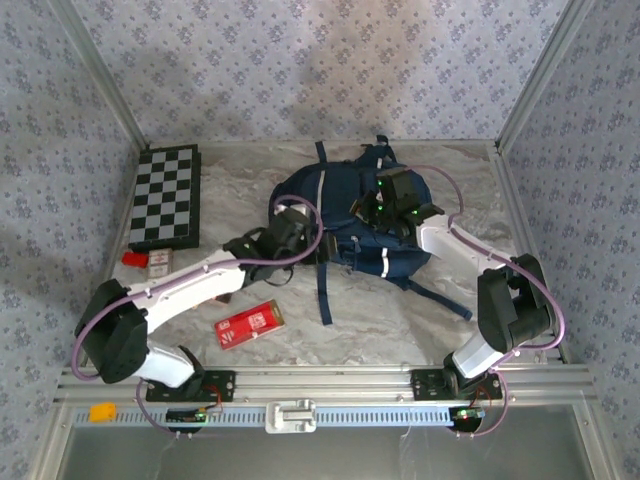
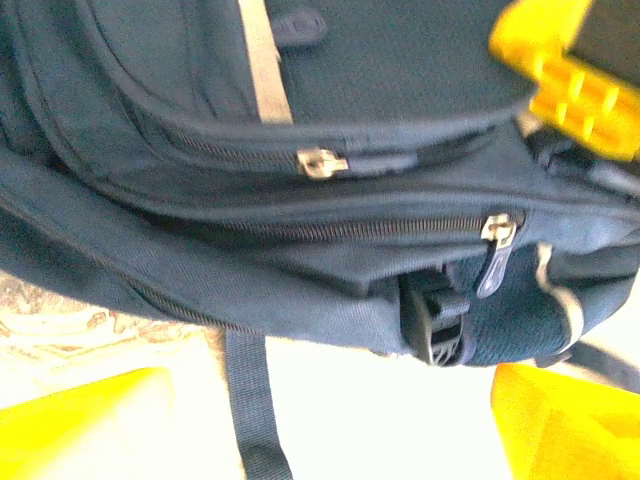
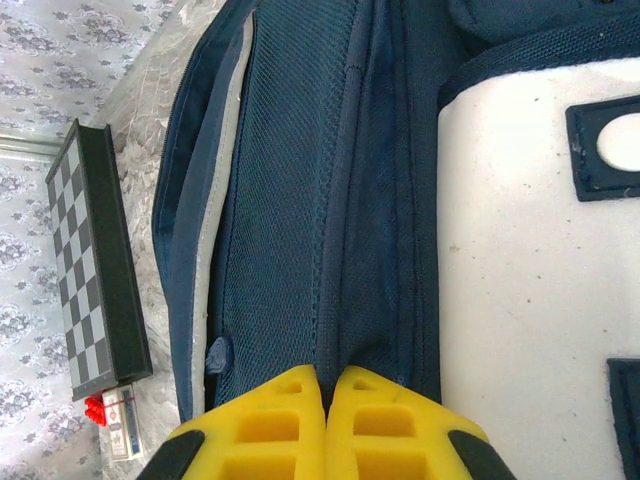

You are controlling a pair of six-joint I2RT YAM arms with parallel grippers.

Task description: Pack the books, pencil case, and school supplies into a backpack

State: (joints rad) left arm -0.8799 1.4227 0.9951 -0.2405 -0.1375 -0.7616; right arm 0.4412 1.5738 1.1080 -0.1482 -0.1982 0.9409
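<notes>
Looking on, I see the backpack (image 1: 345, 215) lying in the middle of the table (image 1: 380, 320), its zips seemingly closed, with the red pencil case (image 1: 250, 324) out near the front edge. The right fingers (image 3: 270, 420) are pinched shut on a fold of its fabric; the left fingers (image 2: 90, 425) stand wide apart, empty, just short of a zip pull (image 2: 320, 162). Best to hold the fabric taut, close squarely on the pull, then draw it along the track.

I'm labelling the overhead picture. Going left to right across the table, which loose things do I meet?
chequered board → red pencil case → navy backpack
</notes>
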